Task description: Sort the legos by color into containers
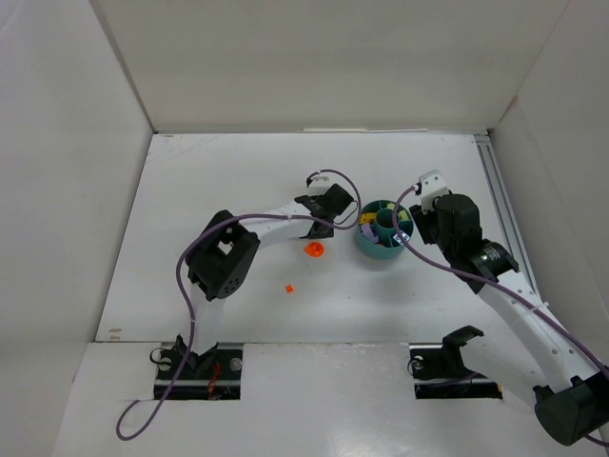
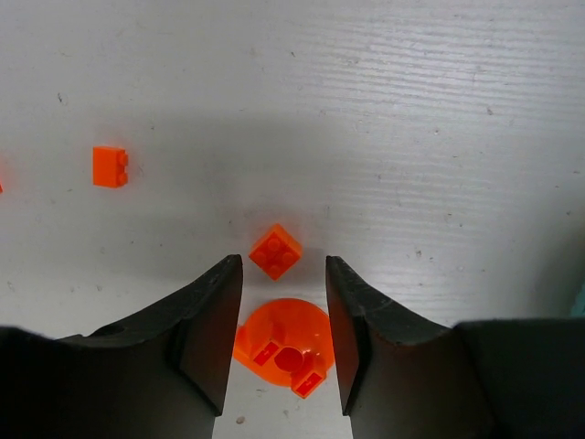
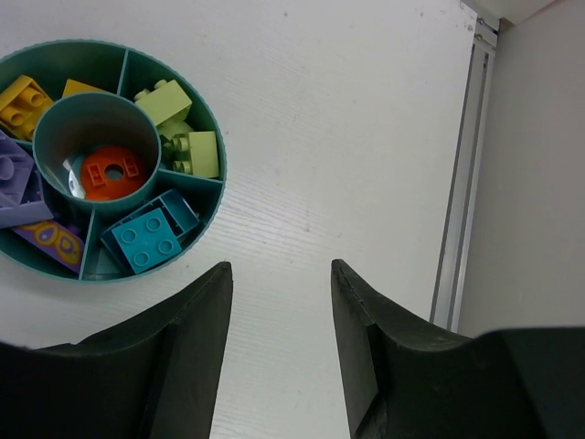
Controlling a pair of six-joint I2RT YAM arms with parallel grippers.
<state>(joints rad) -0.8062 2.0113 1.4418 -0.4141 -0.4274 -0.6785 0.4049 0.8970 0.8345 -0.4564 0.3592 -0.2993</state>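
From above, the dish [image 1: 383, 231] sits right of centre, between the left claw [image 1: 333, 206] and the right claw [image 1: 420, 204]. An orange disc [image 1: 314, 249] lies left of the dish.

In the left wrist view, the left claw [image 2: 283, 267] is held part open. The orange disc [image 2: 285, 343] is seen in the gap at bottom centre, and contact cannot be told. A tilted brick [image 2: 275, 251] lies just beyond it, and a square brick [image 2: 110, 166] at upper left.

In the right wrist view, the right claw [image 3: 281, 274] is held part open over bare table. The dish [image 3: 216, 178] fills the upper left, with yellow [image 3: 23, 102], green [image 3: 164, 101], blue [image 3: 146, 238] and purple [image 3: 18, 187] bricks in separate compartments and a second disc [image 3: 111, 172] in the central tube.
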